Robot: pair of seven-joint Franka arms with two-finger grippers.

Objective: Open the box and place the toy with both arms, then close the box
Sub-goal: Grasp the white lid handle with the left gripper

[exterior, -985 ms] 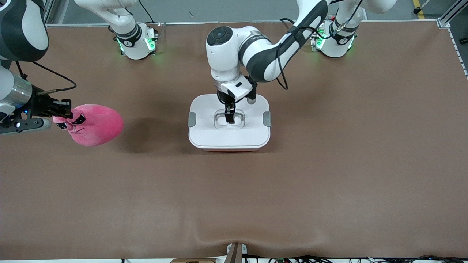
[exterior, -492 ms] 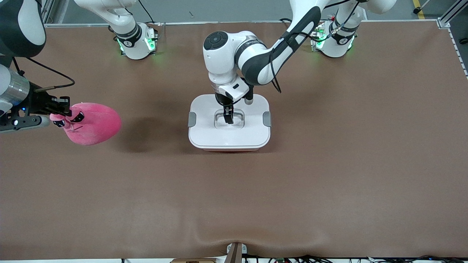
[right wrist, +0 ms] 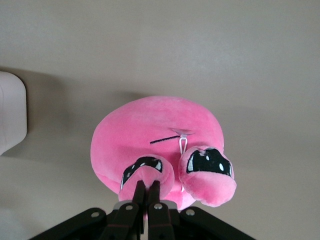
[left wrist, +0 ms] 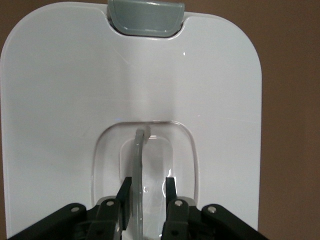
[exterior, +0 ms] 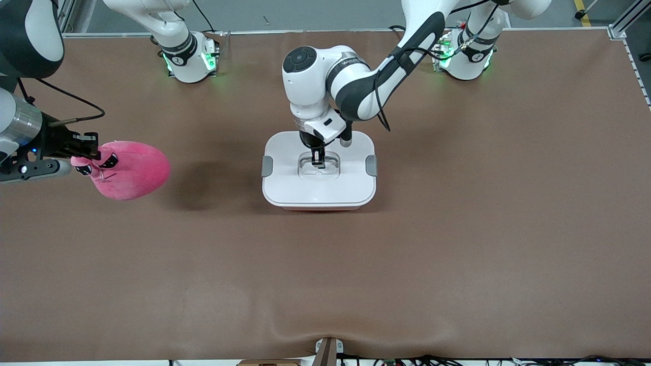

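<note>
Box: the box sits at mid-table, somewhat nearer the bases' edge than the front-camera edge. White lid seated on the tub; only a thin pink strip of tub shows along the lid edge nearest the front camera.
Lid clips: one grey clip on the end toward the right arm's end of the table, the other clip on the end toward the left arm's end. Both lie flat against the lid.
Handle: clear handle in the recessed centre of the lid.
Left gripper: the left gripper is down in the recess, fingers parted, one on each side of the handle. Not clamped; a gap shows at the right side only in the left wrist view.
Toy: the toy hangs above the table near the edge at the right arm's end, well apart from the box.
Right gripper: the right gripper is clenched on one nub of the toy, beside the black eye marks.
Obstructions: the left arm's wrist covers part of the lid edge nearest the bases.
Surroundings: brown table cover.
</note>
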